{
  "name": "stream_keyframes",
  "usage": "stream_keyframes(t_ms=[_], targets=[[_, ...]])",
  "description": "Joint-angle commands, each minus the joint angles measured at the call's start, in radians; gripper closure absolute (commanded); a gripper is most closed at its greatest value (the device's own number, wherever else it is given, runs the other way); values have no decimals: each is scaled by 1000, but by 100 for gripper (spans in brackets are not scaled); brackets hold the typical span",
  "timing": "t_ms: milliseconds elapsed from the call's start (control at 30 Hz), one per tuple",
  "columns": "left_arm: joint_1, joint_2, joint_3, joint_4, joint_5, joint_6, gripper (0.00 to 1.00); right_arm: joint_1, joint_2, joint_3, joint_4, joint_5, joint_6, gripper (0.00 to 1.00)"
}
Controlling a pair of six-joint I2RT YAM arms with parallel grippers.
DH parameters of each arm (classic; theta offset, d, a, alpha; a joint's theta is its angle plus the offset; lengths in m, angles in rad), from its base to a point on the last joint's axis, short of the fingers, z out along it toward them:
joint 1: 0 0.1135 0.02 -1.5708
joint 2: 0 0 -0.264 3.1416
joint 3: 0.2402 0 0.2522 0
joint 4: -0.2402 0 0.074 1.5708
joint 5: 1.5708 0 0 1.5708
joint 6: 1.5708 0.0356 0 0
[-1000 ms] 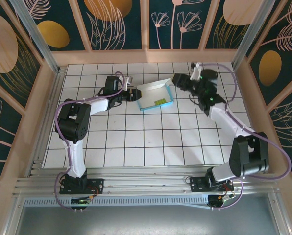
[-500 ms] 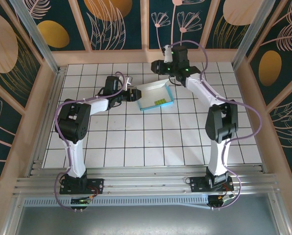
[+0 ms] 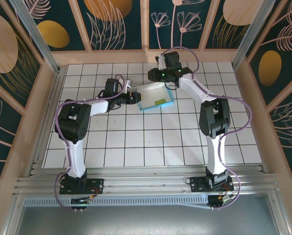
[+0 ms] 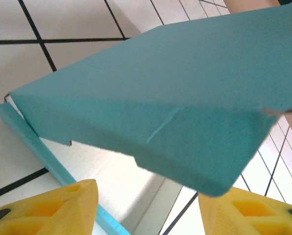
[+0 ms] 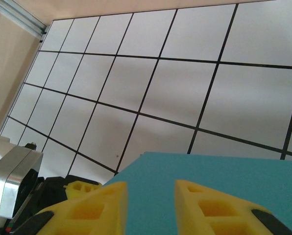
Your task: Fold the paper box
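Note:
The paper box (image 3: 158, 96) lies half formed on the tiles at the back middle, white inside with turquoise walls. Its raised turquoise back flap (image 4: 160, 98) hangs over my left gripper (image 4: 146, 210). That gripper (image 3: 134, 96) sits at the box's left edge, open, yellow fingers (image 4: 62, 205) wide apart with the box's left wall between them. My right gripper (image 3: 154, 75) reaches in from behind, over the back flap (image 5: 224, 171). It (image 5: 151, 205) is open with a narrow gap, the turquoise card showing through it.
A small yellow-green patch (image 3: 159, 102) lies inside the box. The wooden back wall (image 3: 146, 56) runs close behind the right arm. Open tiles (image 3: 146, 137) stretch toward the near edge. The left gripper's yellow finger (image 5: 80, 188) shows past the flap.
The right arm has swung from the box's right side round to behind it, and its jaws have narrowed. The left arm and the box have stayed put.

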Motion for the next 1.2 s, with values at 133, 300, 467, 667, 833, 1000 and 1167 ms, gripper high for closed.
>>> stream_keyframes(t_ms=[133,300,467,667,833,1000,1167], targets=[[-7,-75,-43,30,59,18,44,3,40,17,-14,32,25,69],[-7,-126,-98,45,86,7,44,3,43,-7,4,42,35,69],[-7,-208,-174,52,110,1,44,4,53,-17,4,48,39,69],[-7,-319,-260,25,114,-5,44,4,60,-35,23,41,56,69],[-7,-397,-280,64,103,-124,45,3,59,-84,54,47,61,69],[-7,-432,-244,9,-22,-184,45,3,60,-134,86,62,58,69],[-8,-389,-166,-112,-169,-232,45,3,61,-188,118,99,35,69]])
